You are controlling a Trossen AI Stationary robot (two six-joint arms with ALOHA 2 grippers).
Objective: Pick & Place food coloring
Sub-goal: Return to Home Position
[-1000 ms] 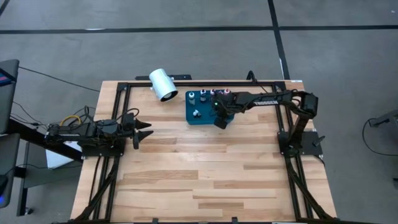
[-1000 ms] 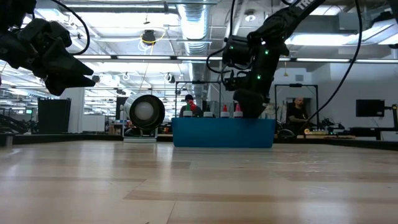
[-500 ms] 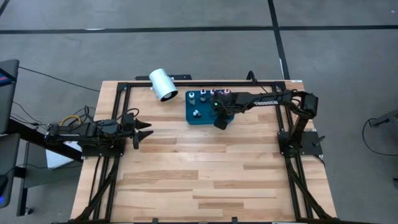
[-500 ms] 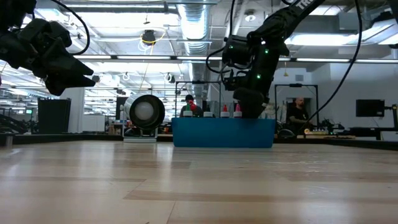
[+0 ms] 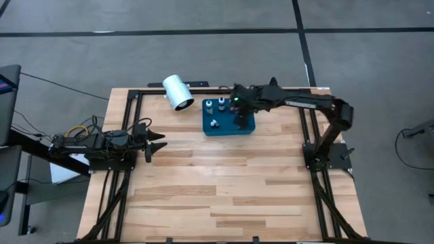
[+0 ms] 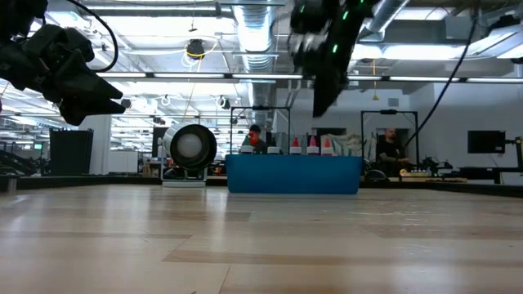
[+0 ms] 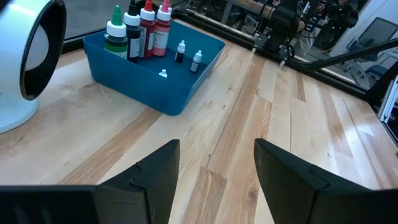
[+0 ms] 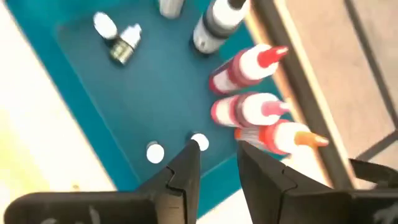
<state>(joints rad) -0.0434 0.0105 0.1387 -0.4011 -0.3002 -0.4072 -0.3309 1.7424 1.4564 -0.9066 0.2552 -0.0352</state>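
The left hand (image 5: pixel 161 144) is waiting open over the tabletop's (image 5: pixel 224 183) left side. The food coloring bottles (image 7: pixel 180 51) are sitting inside the blue tray (image 7: pixel 143 87), beside the white cylinder (image 5: pixel 178 91). The right hand (image 8: pixel 216 155) is hovering above them, fingers apart, empty.

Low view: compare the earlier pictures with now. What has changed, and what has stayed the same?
The right gripper has risen from inside the blue tray to well above it, its jaws open and empty. The left gripper, the tray, the food coloring bottles in it and the white cylinder stayed put.
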